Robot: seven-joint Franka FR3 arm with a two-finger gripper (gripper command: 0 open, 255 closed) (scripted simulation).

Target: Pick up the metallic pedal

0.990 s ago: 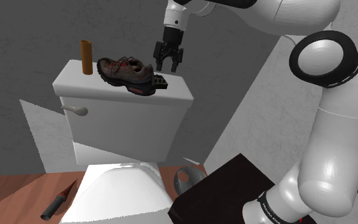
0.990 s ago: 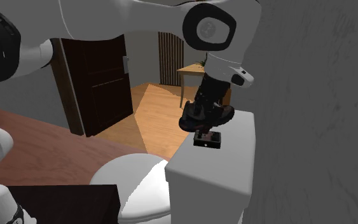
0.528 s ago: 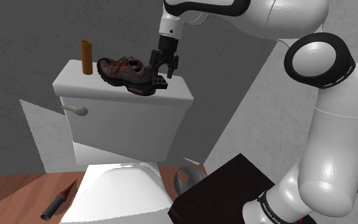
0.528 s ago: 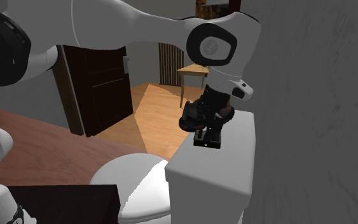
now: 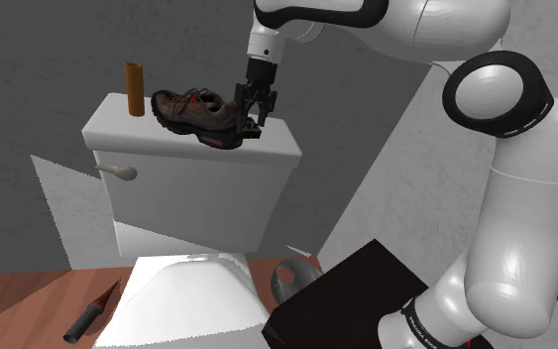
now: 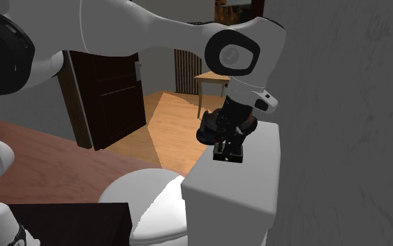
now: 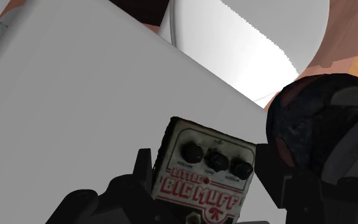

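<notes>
The pedal (image 7: 206, 172), a small silver box with three black knobs and red lettering, lies on the white toilet tank lid (image 5: 148, 134) close to the heel of a brown shoe (image 5: 195, 111). My gripper (image 7: 206, 162) points straight down at it, and both black fingers are open at the pedal's sides. In the shoulder view the gripper (image 5: 252, 121) covers most of the pedal (image 5: 253, 130) at the lid's right part. From the second exterior view, the pedal (image 6: 229, 153) still rests on the lid (image 6: 250, 182) under the gripper (image 6: 231, 145), with the shoe (image 6: 219, 126) just behind.
An orange-brown cylinder (image 5: 133, 89) stands at the lid's far left corner. Below are the toilet bowl (image 5: 187, 297), a knife (image 5: 90, 312) on the reddish floor and a grey cup-like thing (image 5: 291, 278) beside my dark stand (image 5: 356, 297). The wall is close behind the tank.
The gripper came down from above the lid onto the pedal, its fingers still open at the pedal's sides. Pedal and shoe have stayed in place.
</notes>
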